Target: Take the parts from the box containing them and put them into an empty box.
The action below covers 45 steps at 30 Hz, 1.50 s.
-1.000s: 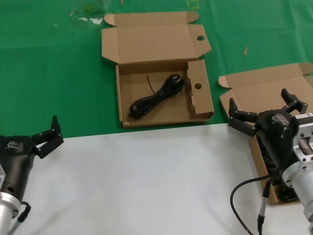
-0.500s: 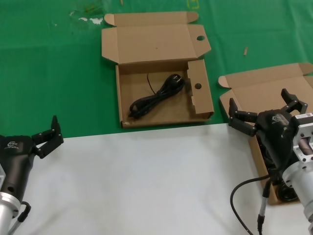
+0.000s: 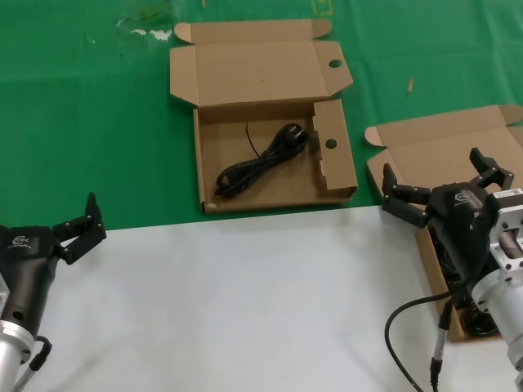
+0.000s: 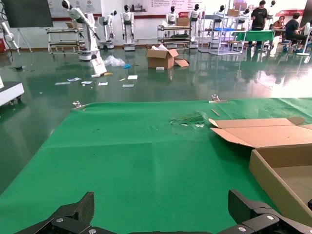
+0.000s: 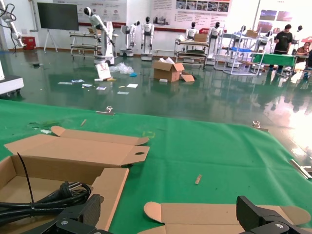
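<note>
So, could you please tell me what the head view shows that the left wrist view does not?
Of the two views, only the head view shows the looped black power cable lying in the wide shallow brown cardboard box, the narrower brown cardboard box to its right, and the right gripper open over it. Of the two, only the left wrist view shows the workshop floor beyond the table. Both show the green mat, the shallow box and the open left gripper.
</note>
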Each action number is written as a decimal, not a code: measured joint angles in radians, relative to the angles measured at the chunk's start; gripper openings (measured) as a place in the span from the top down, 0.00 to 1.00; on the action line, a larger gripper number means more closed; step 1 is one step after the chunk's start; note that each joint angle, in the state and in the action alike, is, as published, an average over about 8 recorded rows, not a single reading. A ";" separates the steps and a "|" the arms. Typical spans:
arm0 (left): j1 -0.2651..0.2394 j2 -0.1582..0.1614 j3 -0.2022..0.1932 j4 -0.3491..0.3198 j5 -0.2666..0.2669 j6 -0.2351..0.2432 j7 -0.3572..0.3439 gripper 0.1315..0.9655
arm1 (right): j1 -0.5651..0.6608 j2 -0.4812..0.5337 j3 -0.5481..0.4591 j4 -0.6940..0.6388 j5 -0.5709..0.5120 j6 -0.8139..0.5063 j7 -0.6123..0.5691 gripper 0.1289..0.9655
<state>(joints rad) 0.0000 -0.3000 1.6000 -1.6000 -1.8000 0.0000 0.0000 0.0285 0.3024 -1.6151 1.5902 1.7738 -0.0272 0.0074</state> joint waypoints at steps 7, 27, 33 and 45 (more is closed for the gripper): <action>0.000 0.000 0.000 0.000 0.000 0.000 0.000 0.00 | 0.000 0.000 0.000 0.000 0.000 0.000 0.000 0.00; 0.000 0.000 0.000 0.000 0.000 0.000 0.000 0.00 | 0.000 0.000 0.000 0.000 0.000 0.000 0.000 0.00; 0.000 0.000 0.000 0.000 0.000 0.000 0.000 0.00 | 0.000 0.000 0.000 0.000 0.000 0.000 0.000 0.00; 0.000 0.000 0.000 0.000 0.000 0.000 0.000 0.00 | 0.000 0.000 0.000 0.000 0.000 0.000 0.000 0.00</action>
<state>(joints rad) 0.0000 -0.3000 1.6000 -1.6000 -1.8000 0.0000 0.0002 0.0285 0.3024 -1.6151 1.5902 1.7738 -0.0272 0.0074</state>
